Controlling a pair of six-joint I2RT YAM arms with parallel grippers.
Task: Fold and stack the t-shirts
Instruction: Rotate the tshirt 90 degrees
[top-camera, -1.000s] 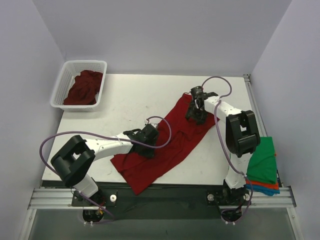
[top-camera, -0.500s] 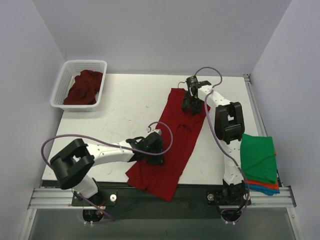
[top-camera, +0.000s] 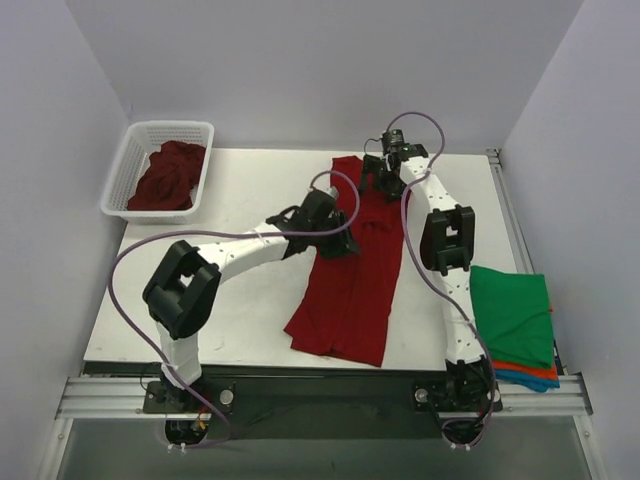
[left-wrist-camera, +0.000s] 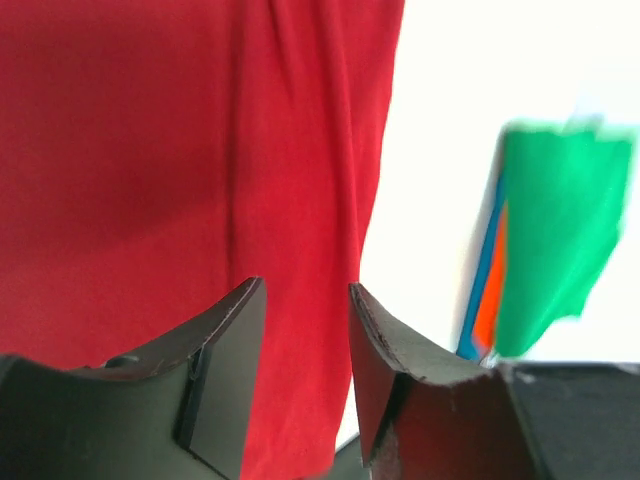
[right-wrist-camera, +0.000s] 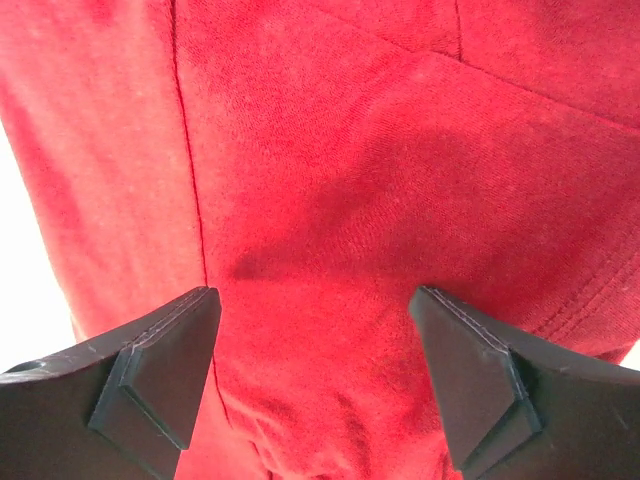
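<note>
T-shirts are at three stages here, and we place them all against the white basket. Inside the basket a heap of deep red t-shirts lies crumpled and unfolded. Well to the right of the basket, one red t-shirt lies spread on the table in a long strip running from the far edge toward the near edge. It is mostly flat, with some wrinkles, and its sides are already folded in. Farthest from the basket, at the table's right edge, sits the finished stack: a green shirt on top, with orange and blue edges showing under it.

The left gripper hovers over the spread shirt's side nearer the basket, its jaws a narrow way apart. Through the gap we see only cloth and table, nothing pinched. The right gripper is over that shirt's far end, on the side away from the basket, its jaws spread wide and holding nothing.

We judge the task partly done: three shirts look folded and stacked, one is partly folded and awaits its remaining folds, and the basket's heap is left. We cannot tell how many shirts that heap holds.
</note>
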